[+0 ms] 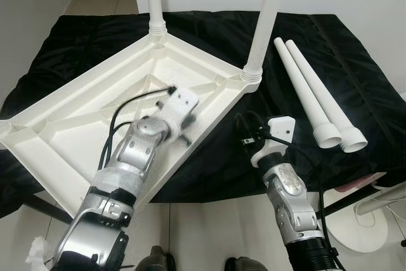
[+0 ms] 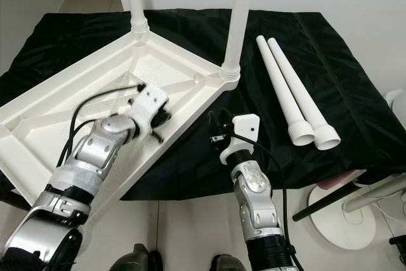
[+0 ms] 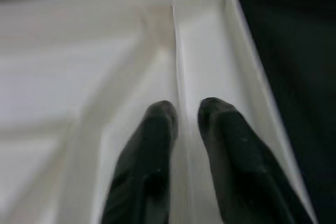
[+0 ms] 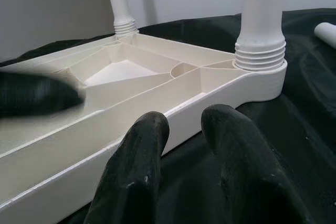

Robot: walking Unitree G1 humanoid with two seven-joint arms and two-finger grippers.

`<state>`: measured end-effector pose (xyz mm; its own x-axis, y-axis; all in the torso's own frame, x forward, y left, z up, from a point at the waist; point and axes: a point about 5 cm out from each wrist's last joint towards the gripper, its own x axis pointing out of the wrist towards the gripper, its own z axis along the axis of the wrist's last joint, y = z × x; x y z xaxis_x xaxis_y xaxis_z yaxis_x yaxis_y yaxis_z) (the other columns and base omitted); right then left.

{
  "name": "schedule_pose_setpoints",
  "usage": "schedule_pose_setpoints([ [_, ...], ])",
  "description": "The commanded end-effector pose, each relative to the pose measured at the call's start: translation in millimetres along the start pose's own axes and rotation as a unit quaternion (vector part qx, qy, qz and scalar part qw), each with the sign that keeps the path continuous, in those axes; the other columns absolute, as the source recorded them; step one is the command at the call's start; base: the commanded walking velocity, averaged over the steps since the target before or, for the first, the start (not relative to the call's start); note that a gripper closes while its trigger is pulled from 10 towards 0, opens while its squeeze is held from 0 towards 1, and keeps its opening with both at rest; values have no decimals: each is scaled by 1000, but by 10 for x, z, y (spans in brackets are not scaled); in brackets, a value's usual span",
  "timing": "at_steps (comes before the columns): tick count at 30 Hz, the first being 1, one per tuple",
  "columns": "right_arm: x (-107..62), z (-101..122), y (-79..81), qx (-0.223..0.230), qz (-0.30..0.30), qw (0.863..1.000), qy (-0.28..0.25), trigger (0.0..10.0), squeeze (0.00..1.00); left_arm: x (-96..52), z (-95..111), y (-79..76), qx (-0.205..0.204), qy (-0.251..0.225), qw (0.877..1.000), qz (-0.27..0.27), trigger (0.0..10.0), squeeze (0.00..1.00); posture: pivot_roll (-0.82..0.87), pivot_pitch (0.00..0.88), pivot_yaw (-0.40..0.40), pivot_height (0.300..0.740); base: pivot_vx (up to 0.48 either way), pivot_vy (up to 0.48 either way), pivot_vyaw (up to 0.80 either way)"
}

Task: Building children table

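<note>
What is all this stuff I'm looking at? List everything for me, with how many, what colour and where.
tabletop: one, white, upside down on the black cloth, ribbed underside up.
fitted legs: two, white, standing upright in the tabletop's far corners.
loose legs: two, white, lying side by side on the cloth to the right of the tabletop.
black cloth: one, black, spread under all the parts.
round base: one, white, on the floor at lower right.
left gripper: one, black fingers slightly apart astride a rib near the tabletop's edge.
right gripper: one, black fingers apart, over the cloth just short of the tabletop's edge.
</note>
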<state>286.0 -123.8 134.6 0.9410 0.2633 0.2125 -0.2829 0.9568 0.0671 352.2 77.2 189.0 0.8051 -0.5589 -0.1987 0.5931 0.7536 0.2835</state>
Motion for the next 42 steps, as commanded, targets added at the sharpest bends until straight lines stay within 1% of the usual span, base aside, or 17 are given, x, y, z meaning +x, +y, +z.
schedule_pose_setpoints([
  [1, -9, -17, 1, -4, -3, 1000, 1, 10000, 0, -15, 12, 37, -8, -9, 1000, 25, 10000, 1000, -82, 53, 67, 740, 0, 0, 0],
  [2, -12, -21, 3, -3, -3, 1000, 1, 10000, 0, -36, 45, 72, -22, -23, 999, 30, 10000, 651, -82, 53, 67, 740, 0, 0, 0],
  [3, -12, -21, 3, -3, -3, 1000, 1, 10000, 0, -36, 45, 72, -22, -23, 999, 30, 10000, 651, -82, 53, 67, 740, 0, 0, 0],
  [4, -15, -24, 5, -3, -4, 1000, 1, 10000, 0, -70, 77, 117, -26, -36, 998, 37, 10000, 0, -82, 54, 68, 740, 0, 0, 0],
  [13, -34, -27, -15, -9, -11, 1000, 2, 10000, 0, -369, 71, 412, -34, -67, 996, 55, 10000, 0, -71, 55, 50, 740, 0, 0, 0],
  [14, -36, -20, -40, -13, -16, 1000, 1, 10000, 0, -578, -13, 471, -3, -55, 998, 9, 10000, 0, -62, 55, 37, 740, 0, 0, 0],
  [15, -31, -16, -45, -13, -16, 1000, 1, 10000, 0, -684, -52, 495, 22, -46, 999, -12, 10000, 0, -57, 56, 33, 740, 0, 0, 0],
  [16, -31, -16, -45, -13, -16, 1000, 1, 10000, 0, -684, -52, 495, 22, -46, 999, -12, 10000, 0, -57, 56, 33, 740, 0, 0, 0],
  [19, -6, -14, -32, -14, -6, 1000, 3, 10000, 0, -965, -220, 693, 56, 13, 998, -24, 10000, 0, -42, 58, 23, 740, 0, 0, 0],
  [22, -2, -14, -27, -14, -3, 1000, 3, 10000, 0, -1024, -247, 738, 61, 21, 998, -22, 10000, 0, -39, 58, 20, 740, 0, 0, 0],
  [23, 15, -17, -12, -14, 3, 1000, 5, 10000, 0, -1248, -367, 879, 70, 63, 995, -25, 10000, 0, -33, 58, 9, 740, 0, 0, 0],
  [27, 20, -19, -2, -14, 7, 1000, 6, 10000, 0, -1416, -437, 986, 72, 92, 993, -16, 10000, 0, -29, 57, 2, 740, 0, 0, 0],
  [29, 19, -24, 5, -14, 12, 1000, 8, 10000, 0, -1679, -560, 1073, 72, 143, 987, -12, 10000, 0, -28, 56, -3, 740, 0, 0, 0],
  [33, 16, -27, 1, -14, 13, 1000, 9, 10000, 0, -1800, -626, 1048, 74, 175, 981, -29, 10000, 0, -26, 54, -8, 740, 0, 0, 0],
  [36, 22, -30, -4, -16, 16, 1000, 10, 10000, 0, -1898, -787, 1017, 85, 237, 967, -36, 10000, 0, -24, 53, -10, 740, 0, 0, 0],
  [37, 34, -27, 2, -16, 19, 1000, 10, 10000, 0, -1894, -824, 936, 86, 244, 964, -56, 10000, 0, -24, 50, -13, 740, 0, 0, 0],
  [42, 43, -23, 4, -16, 20, 1000, 9, 10000, 0, -1860, -841, 862, 86, 246, 963, -70, 10000, 0, -24, 49, -15, 740, 0, 0, 0],
])
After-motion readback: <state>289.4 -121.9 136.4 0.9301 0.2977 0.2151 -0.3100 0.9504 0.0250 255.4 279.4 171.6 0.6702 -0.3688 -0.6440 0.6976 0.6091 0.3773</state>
